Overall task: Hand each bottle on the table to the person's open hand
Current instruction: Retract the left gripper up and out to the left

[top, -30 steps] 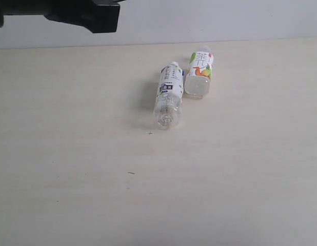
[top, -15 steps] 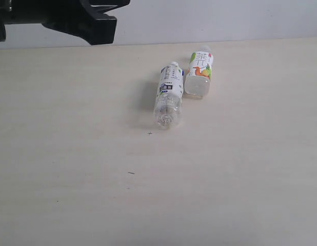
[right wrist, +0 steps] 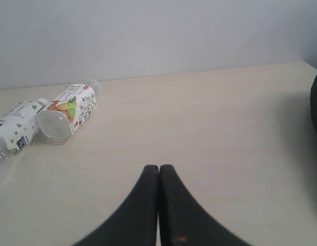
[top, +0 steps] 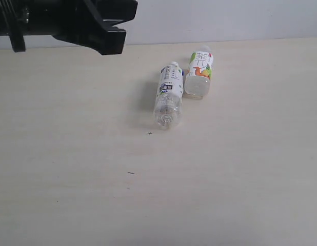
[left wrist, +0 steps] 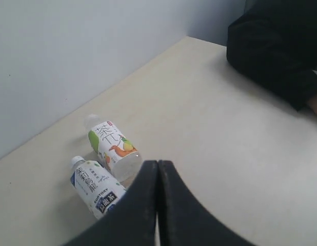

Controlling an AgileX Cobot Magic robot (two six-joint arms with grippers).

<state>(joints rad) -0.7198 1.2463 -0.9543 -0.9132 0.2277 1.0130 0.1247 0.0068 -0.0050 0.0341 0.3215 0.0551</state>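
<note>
While nothing on the table (top: 71, 164) has shifted over the last second, the exterior view shows the left arm (top: 97, 23) pushing further into frame along the far edge, its black bulk now nearer the two bottles but well short of them. From that arm, the blue-white labelled bottle (top: 167, 95) lies off to the side and a bit nearer the camera. The fruit-picture bottle (top: 200, 74) lies just past it, side by side, maybe touching, both on their sides. The left pincer's tips can be made out at the top edge in this view. In the left wrist view the left pincer (left wrist: 158, 165) is fully closed, fingers pressed together, holding nothing. Both bottles sit ahead of the tips and off to one side, blue-white labelled one (left wrist: 94, 187) closer, fruit-picture one (left wrist: 113, 146) just beyond it by the wall (left wrist: 71, 51). A dark sleeve (left wrist: 276, 46) rests on the table further ahead on the other side; no open hand is clearly visible. In the right wrist view the right pincer (right wrist: 159, 169) is also closed and empty, hanging over bare table. Both bottles lie well ahead and to one side, the fruit-picture one (right wrist: 68, 110) closer to its line, the blue-white labelled one (right wrist: 12, 130) beyond at the frame edge. My read is that the left arm is starting an approach on the next bottle, likely the blue-white labelled one. Two bottles are left to hand over, and the jaws must open before any grasp.
</note>
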